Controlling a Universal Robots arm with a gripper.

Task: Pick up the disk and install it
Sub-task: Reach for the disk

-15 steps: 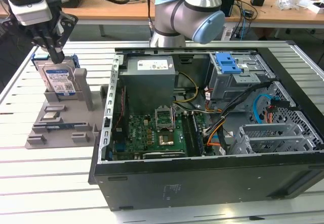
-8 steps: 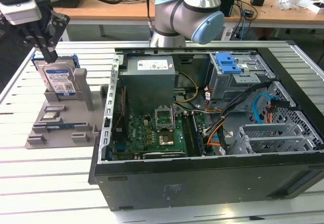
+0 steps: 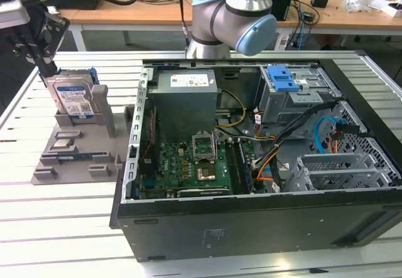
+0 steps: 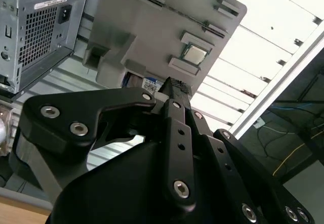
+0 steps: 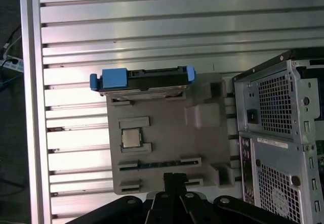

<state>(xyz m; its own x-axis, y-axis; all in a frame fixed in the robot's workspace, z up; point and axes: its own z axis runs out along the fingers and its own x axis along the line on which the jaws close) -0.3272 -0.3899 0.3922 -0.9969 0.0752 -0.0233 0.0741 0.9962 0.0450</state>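
Disk (image 3: 72, 97) upright in grey holder (image 3: 75, 160) — gripper (image 3: 45, 68) near.

Silver disk (image 3: 71, 97), blue frame (image 5: 114, 78), grey holder (image 5: 169, 133).

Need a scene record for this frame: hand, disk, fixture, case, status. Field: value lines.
hand: looks shut, holds nothing; in the exterior view it hangs close above the disk, apart from it
disk: upright on edge in the grey fixture, blue frame on
grey fixture: on the slatted table, to the exterior view's left of the case; also carries a small chip
case: open, on its side, blue latch inside
status: disk not picked up, not installed
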